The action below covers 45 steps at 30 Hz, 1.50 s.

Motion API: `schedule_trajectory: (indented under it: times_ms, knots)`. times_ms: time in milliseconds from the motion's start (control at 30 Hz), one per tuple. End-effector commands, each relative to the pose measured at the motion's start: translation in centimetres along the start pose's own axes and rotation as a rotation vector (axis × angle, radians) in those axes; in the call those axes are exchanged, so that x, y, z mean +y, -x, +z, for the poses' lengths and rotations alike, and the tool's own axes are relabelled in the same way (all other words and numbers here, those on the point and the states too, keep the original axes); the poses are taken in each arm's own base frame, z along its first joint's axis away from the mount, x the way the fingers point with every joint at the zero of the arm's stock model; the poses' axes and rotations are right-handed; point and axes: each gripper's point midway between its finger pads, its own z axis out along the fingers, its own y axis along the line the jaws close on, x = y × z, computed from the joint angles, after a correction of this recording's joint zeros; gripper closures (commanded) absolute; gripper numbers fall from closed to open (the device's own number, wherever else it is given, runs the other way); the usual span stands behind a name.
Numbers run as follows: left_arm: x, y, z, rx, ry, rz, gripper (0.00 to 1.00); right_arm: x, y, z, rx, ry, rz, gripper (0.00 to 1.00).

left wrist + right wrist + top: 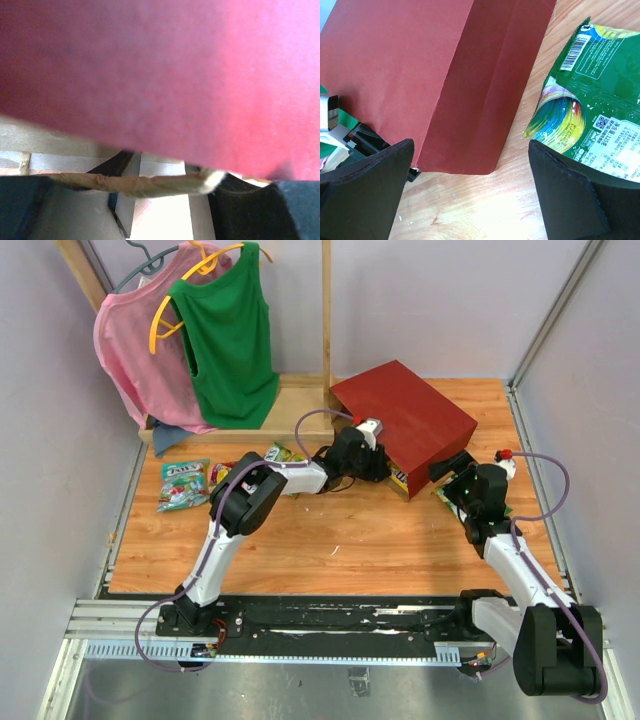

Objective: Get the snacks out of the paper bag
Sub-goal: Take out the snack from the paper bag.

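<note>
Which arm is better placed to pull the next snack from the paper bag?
Probably left: the left gripper sits at the paper bag's mouth, by the loop handle. The right gripper hangs open outside the bag, beside a green packet.

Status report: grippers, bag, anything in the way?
Right gripper open beside paper bag. Left gripper at its mouth, handle between fingers. Green packet out.

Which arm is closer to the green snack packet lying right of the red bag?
The right. Its open fingers hover just above the green packet. The left arm's fingers are at the red bag's other side, by its handle.
</note>
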Motion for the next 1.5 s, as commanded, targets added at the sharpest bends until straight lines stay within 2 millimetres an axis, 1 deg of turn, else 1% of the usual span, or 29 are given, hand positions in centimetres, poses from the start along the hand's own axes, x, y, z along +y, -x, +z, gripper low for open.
schedule_trajectory:
  times_ms: [0,233,333,400,567,600,667,700,767,933,1067,1200,1267,1400,1467]
  knots:
    - [0.9,-0.9,0.6,0.003,-0.003,-0.028,0.57,0.0,-0.6,-0.1,0.000,0.012,-0.031,0.02]
    - [3.1,-1.1,0.4,-0.006,0.093,-0.048,0.58,-0.1,-0.6,-0.1,0.001,0.012,-0.034,0.02]
    - [3.1,-1.2,0.3,-0.007,0.092,-0.047,0.61,0.0,-0.6,-0.1,0.002,0.017,-0.033,0.02]
    - [3.0,-1.2,0.4,-0.006,0.082,-0.052,0.64,0.0,-0.7,-0.1,0.002,0.016,-0.032,0.02]
    - [2.4,-1.4,0.5,-0.006,0.050,-0.065,0.78,0.0,-0.7,-0.1,0.001,0.015,-0.032,0.02]
    - [2.4,-1.4,0.4,-0.006,0.047,-0.066,0.83,0.0,-0.7,-0.1,0.002,0.015,-0.032,0.02]
    - [2.3,-1.3,0.4,-0.008,0.045,-0.066,0.97,0.0,-0.7,-0.1,0.002,0.015,-0.033,0.02]
    - [2.3,-1.3,0.3,-0.009,0.046,-0.067,0.99,0.0,-0.7,-0.1,0.002,0.014,-0.033,0.02]
    - [2.2,-1.1,-0.1,-0.016,0.045,-0.066,0.99,0.0,-0.7,-0.1,0.001,0.014,-0.033,0.02]
    - [1.7,0.1,-1.7,-0.060,0.046,-0.064,1.00,-0.1,-0.7,-0.1,0.001,0.013,-0.035,0.02]
    - [1.2,1.6,-3.3,-0.109,0.043,-0.060,1.00,0.0,-0.7,-0.1,0.001,0.015,-0.035,0.02]
    - [0.9,2.1,-4.7,-0.125,0.050,-0.059,1.00,0.0,-0.7,-0.1,0.003,0.016,-0.036,0.02]
    - [0.9,2.3,-5.9,-0.138,0.062,-0.062,1.00,0.0,-0.7,-0.2,0.001,0.015,-0.037,0.02]
    - [0.9,2.8,-9.0,-0.181,0.095,-0.061,0.99,-0.1,-0.7,-0.1,0.003,0.013,-0.037,0.02]
    - [1.1,2.6,-10.5,-0.191,0.112,-0.059,0.99,0.0,-0.7,-0.1,0.003,0.015,-0.038,0.02]
